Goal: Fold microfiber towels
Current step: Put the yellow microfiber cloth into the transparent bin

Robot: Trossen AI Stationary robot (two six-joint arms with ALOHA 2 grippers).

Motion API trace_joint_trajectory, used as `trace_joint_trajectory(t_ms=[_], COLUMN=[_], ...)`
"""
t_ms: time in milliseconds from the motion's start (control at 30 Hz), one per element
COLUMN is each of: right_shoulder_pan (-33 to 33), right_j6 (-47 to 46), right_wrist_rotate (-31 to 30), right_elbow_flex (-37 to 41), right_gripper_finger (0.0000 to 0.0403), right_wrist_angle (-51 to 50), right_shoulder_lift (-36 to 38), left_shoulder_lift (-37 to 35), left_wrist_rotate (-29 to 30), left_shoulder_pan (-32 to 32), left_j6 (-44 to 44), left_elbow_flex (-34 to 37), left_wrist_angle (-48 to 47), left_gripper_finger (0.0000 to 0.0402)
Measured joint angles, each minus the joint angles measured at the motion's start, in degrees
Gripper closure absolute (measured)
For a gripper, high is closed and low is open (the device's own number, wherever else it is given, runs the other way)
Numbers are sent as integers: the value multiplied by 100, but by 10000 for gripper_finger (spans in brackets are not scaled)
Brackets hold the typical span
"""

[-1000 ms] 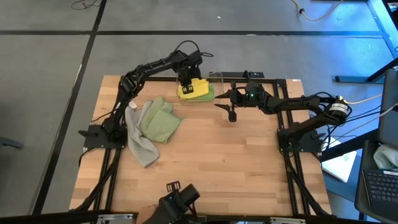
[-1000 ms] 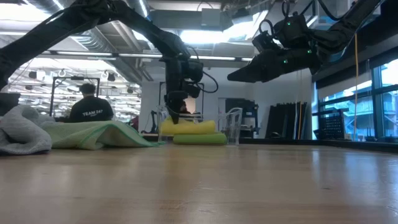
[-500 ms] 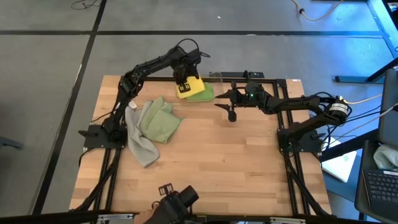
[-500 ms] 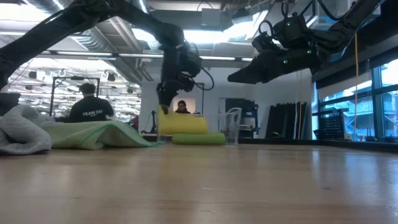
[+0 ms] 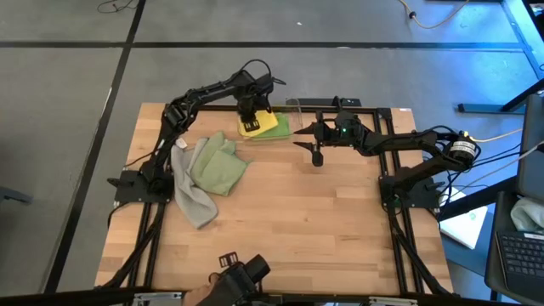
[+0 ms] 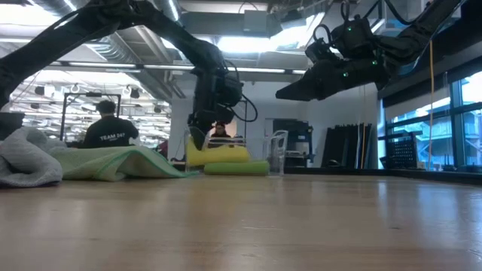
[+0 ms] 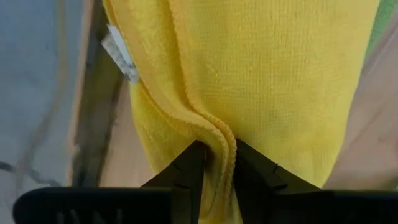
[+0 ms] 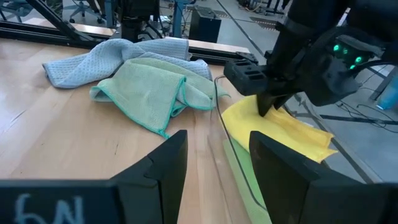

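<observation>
A folded yellow towel [image 5: 263, 126] lies on a folded bright green towel [image 5: 282, 129] at the table's far edge, inside a clear plastic bin [image 5: 296, 106]. My left gripper [image 5: 249, 117] stands over the yellow towel's left end, pointing down and shut on it. A pale sage green towel [image 5: 219, 166] and a grey towel [image 5: 191, 200] lie crumpled on the table's left half. My right gripper [image 5: 316, 155] hovers open above the table's middle, right of the stack, with nothing between its fingers. My left gripper pinches a raised ridge of the yellow towel [image 7: 219, 134] between its two fingers [image 7: 189, 165], which come from above and point down. A hemmed edge runs into the gap, and several layers are bunched there. The towel's left end [image 6: 197, 150] is lifted, and its right part rests on the bright green towel [image 6: 237, 168].
The clear bin's wall [image 8: 231, 152] stands just right of the stack. A black frame rail runs along the table's far edge [image 5: 357, 106]. Bare wood spreads over the table's near half [image 5: 297, 229]. A person [image 6: 109, 128] sits in the room beyond the table.
My left gripper has gone a little toward the table's left edge with the yellow towel. It raised the towel clear of the green one, then lowered it. The towel's right part now rests on the green towel and its left end is still up.
</observation>
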State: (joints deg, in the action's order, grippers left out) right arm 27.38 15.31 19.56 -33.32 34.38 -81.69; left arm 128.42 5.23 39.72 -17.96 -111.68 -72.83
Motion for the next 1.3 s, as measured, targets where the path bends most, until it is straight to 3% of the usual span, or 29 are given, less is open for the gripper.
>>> trace_joint_trajectory(t_ms=[200, 333, 567, 867, 1133, 1300], right_shoulder_pan=[-2, 39, 81, 52, 50, 50], right_j6=[-99, -860, -1357, -1335, -1316, -1225], right_wrist_rotate=[-76, -478, 3, 1, 2, 1], right_elbow_flex=[0, -217, -894, -868, -866, -866], right_gripper_finger=[226, 226, 226, 226, 226, 226], right_wrist_angle=[50, -67, -1284, -1378, -1378, -1399], right_shoulder_lift=[0, -2, -55, -260, -313, -313], left_shoulder_lift=[0, 0, 2, 0, 0, 2], left_wrist_rotate=[0, 0, -9, -24, 0, 2], left_shoulder_pan=[2, 0, 0, -15, -37, -37], left_j6=[-61, -84, -173, 34, 205, 119], left_elbow_flex=[-2, -3, -404, -763, -763, -763], left_wrist_angle=[78, 74, -151, -737, -767, -755], left_gripper_finger=[325, 325, 324, 322, 294, 253])
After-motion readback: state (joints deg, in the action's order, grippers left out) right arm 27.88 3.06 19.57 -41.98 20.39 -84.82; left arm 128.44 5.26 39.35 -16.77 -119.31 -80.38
